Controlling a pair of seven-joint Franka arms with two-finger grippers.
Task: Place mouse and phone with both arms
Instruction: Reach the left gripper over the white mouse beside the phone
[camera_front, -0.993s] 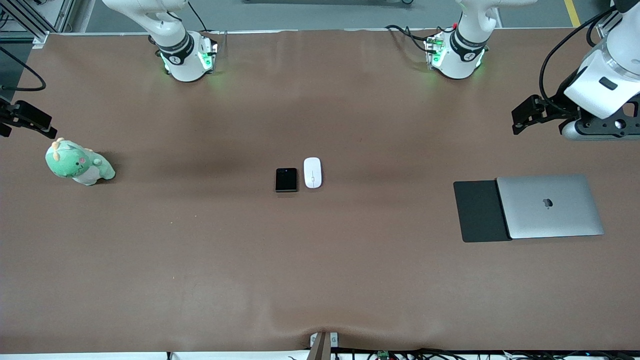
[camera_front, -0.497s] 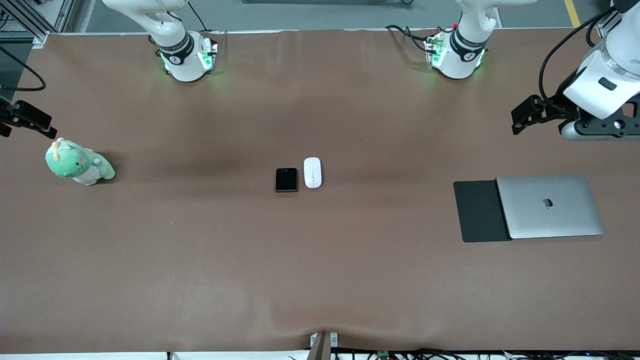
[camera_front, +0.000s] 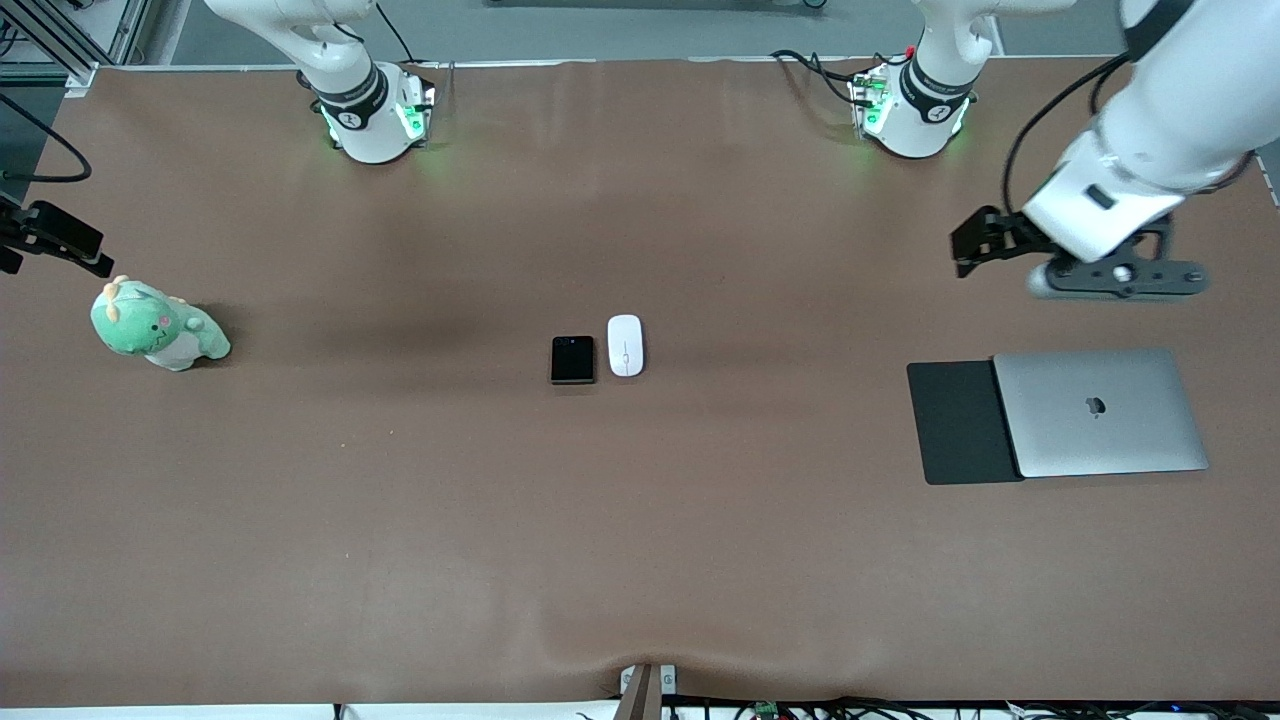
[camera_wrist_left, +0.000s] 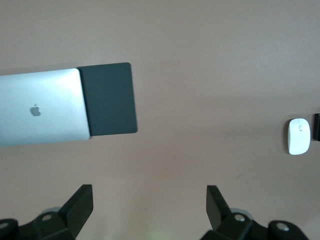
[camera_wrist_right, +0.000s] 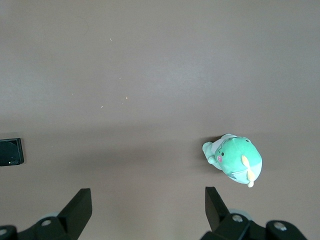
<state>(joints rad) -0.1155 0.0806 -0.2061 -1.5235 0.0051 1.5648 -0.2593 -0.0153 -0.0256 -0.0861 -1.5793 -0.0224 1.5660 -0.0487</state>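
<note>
Brown, smooth matte sheeting covers the wide worktop (camera_front: 420, 520), which carries everything. Two white jointed robot arms with black bands rise from bases along its edge farthest from the front camera. The left arm (camera_front: 1150, 110) hangs in the air over bare worktop, above the patch just farther from the front camera than the laptop, and its black two-finger left hand (camera_front: 975, 243) points straight down; in the left wrist view its fingers (camera_wrist_left: 80, 206) stand spread wide with nothing between them. The right arm's black right hand (camera_front: 60, 240) shows at the right arm's end of the worktop, over the spot just farther from the front camera than the plush toy, and waits; its fingers (camera_wrist_right: 80, 207) are likewise spread wide and empty.

Taking the closed silver-grey metal laptop (camera_front: 1100, 412) as the landmark: it lies flat at the left arm's end. A flat black rectangular mouse pad (camera_front: 955, 425) lies touching the laptop's edge that faces the middle of the worktop, partly tucked under it. A green and white plush dinosaur toy (camera_front: 155, 327) sits well apart from the laptop, at the right arm's end. The small white glossy oval mouse (camera_front: 625, 345) rests on the worktop's middle, well apart from the laptop. The small black nearly square phone (camera_front: 572, 359) lies just beside the mouse, on the mouse's side away from the laptop, not touching it.
</note>
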